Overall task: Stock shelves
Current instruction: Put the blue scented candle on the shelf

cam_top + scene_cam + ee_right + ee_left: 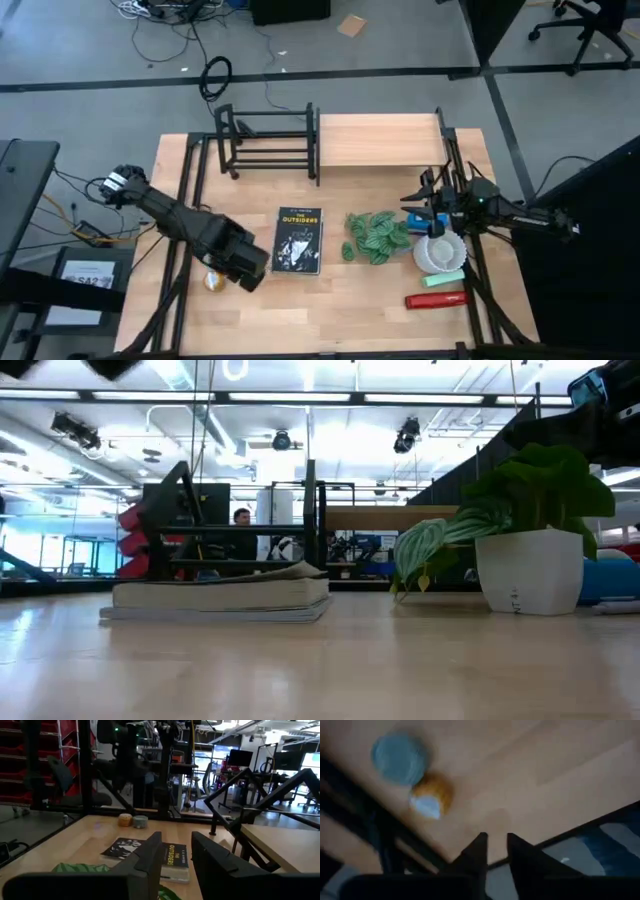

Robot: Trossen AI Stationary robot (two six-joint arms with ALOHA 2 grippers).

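Bright, even light from ceiling strips gives soft shadows. The left wrist view is motion-blurred (most visibly the jar beyond the left gripper), and the tabletop nearest the low camera is out of focus.

the high view looks straight down on the whole worktop, the low view sits at its surface looking level past the book into the room, the left wrist view hangs close over the worktop's edge, and the right wrist view faces across, sharing that book.
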